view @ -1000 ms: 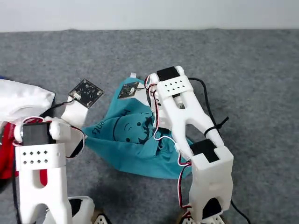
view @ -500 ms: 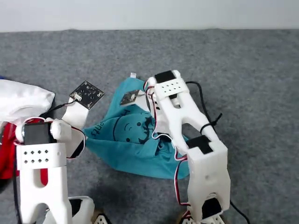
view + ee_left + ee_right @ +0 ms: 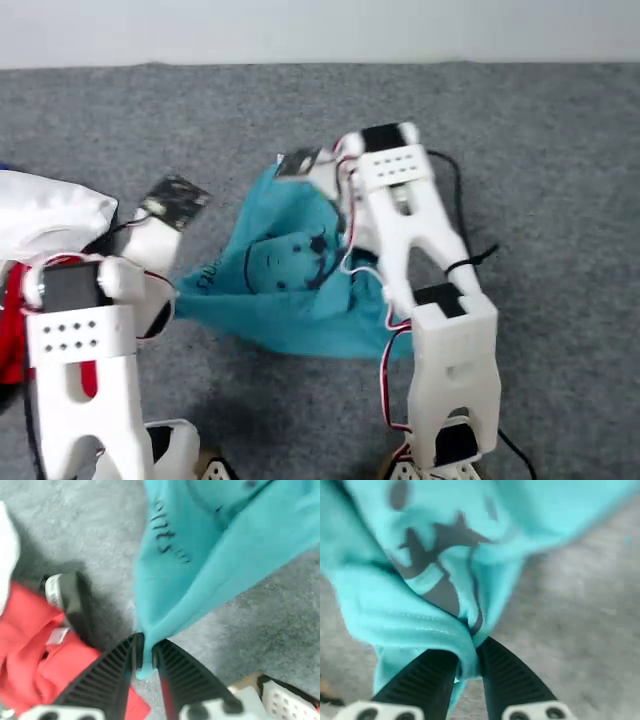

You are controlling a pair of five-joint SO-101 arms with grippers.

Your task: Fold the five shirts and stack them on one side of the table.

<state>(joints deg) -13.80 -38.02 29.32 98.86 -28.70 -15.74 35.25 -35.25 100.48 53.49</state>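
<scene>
step: opening out the teal shirt [image 3: 285, 300] before folding | left end effector [image 3: 145, 650] clamped on its edge | right end effector [image 3: 469, 655] clamped on bunched cloth | shirt slung between both, mid-tabletop [image 3: 560, 150] | next: probably draw apart, lay flat

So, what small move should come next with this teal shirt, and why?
Probably draw the left end effector and right end effector apart: each is shut on the teal shirt, whose cloth lies bunched between them, not yet flat for folding.
</scene>
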